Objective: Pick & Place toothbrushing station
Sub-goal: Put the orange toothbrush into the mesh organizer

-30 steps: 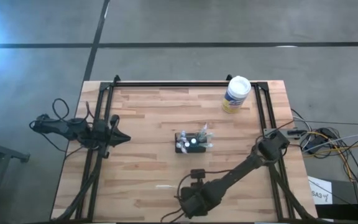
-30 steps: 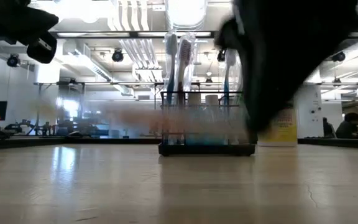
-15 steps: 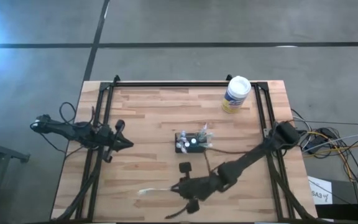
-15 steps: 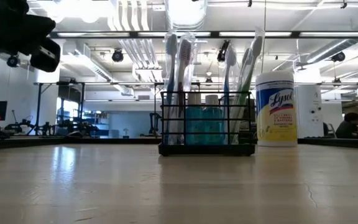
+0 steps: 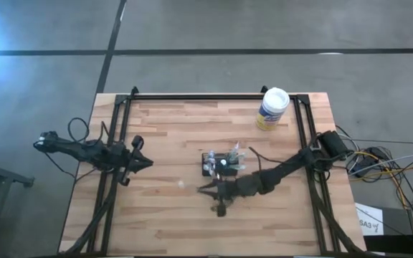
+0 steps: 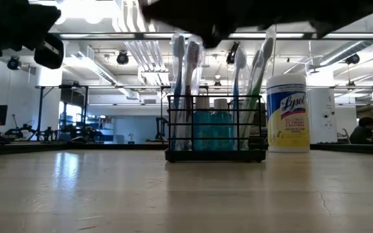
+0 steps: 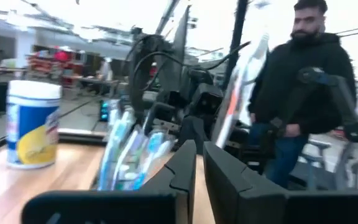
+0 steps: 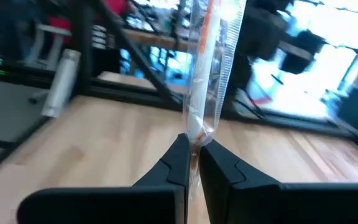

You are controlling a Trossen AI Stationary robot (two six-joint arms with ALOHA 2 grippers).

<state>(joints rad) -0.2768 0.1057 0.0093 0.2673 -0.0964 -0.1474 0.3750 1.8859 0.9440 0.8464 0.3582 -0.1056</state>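
As I scan the table from left to right, I first see my left gripper (image 5: 143, 163) waiting near the left edge, its fingers nearly together and holding nothing. At the centre of the wooden table (image 5: 171, 136) stands the toothbrushing station (image 5: 221, 163), a small black wire holder with wrapped brushes and blue bottles standing upright in it. Just in front of it hovers my right gripper (image 5: 217, 192), pinching a wrapped toothbrush (image 8: 207, 68) by its lower end. I judge this toothbrush light, stiff and slippery in its crinkly wrapper, so a low, firm pinch suits it. Farther right, near the back corner, stands a wipes canister (image 5: 272, 108).
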